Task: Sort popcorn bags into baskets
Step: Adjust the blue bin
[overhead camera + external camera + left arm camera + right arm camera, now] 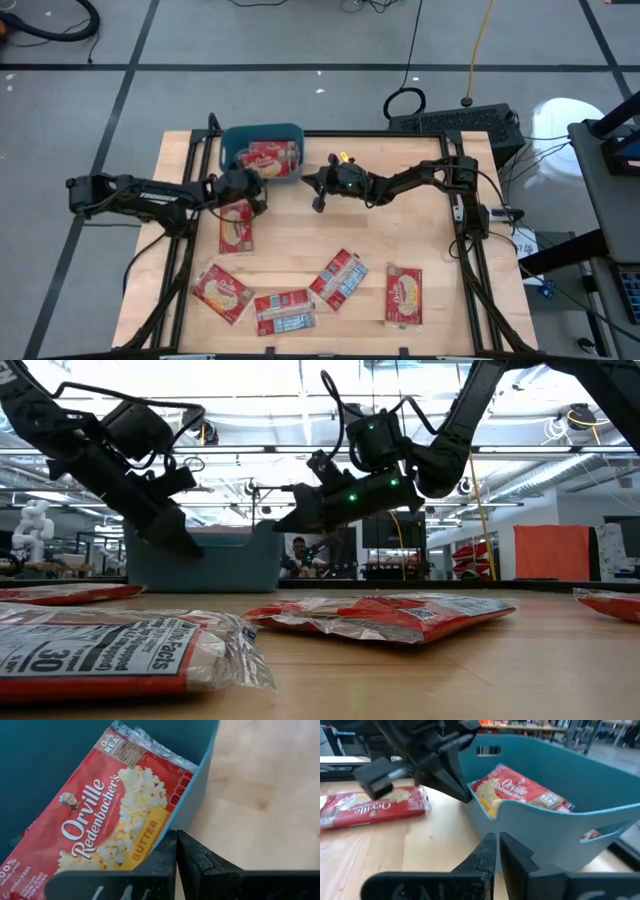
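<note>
The wooden table [330, 240] fills the middle of the overhead frame, its pale boards edged by a black metal frame [478, 270]. Above it the grey floor [250, 40] is crossed with dark tape lines, and a yellow cable [480, 40] runs down from the top edge to a black plug near a dark keyboard-like box [455, 122] at the upper right. A black cable loop [405, 102] lies just left of that box. In the level view, an orange panel [553, 552] stands at the right — a person [298, 555] sits far back, centre frame — and a white robot figure [32, 528] stands at the far left.
</note>
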Robot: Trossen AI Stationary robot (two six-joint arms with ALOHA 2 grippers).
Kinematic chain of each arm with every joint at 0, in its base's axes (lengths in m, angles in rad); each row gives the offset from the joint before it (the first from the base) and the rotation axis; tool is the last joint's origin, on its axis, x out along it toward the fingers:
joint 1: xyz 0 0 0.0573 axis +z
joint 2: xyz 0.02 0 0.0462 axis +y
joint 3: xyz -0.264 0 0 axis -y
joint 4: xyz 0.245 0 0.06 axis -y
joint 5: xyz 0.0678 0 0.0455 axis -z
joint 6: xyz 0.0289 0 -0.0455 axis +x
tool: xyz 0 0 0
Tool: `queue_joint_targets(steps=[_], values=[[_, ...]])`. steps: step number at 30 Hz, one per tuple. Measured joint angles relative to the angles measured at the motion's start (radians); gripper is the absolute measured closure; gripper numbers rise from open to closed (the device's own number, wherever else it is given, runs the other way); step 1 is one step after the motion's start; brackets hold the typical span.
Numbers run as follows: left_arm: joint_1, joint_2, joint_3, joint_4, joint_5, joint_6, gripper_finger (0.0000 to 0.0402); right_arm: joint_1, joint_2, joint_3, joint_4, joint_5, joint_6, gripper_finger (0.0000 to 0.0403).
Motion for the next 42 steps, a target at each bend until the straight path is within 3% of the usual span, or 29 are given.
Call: queue_joint_targets(steps=[13,21,25,31,42], values=[[0.141,0.022,0.0,0.015,-0.015,0.051,0.0387,0.006,0.0,0.0,-0.03,-0.077,-0.014,0.0387],[0.065,0.019,0.002,0.004,-0.002,-0.102,0.0387,0.028,0.0,0.0,-0.052,-0.076,-0.014,0.0387],[0.01,0.021,0.003,-0.114,-0.109,-0.205,0.0387,0.036,0.0,0.0,-0.057,-0.076,-0.015,0.0387],[0.026,0.028,0.0,-0.179,-0.302,-0.249,0.0387,0.039,0.0,0.0,-0.057,-0.076,-0.024,0.0387],[0.091,0.028,0.0,-0.037,-0.175,-0.128,0.0387,0.04,0.0,-0.001,-0.057,-0.075,-0.021,0.0387]])
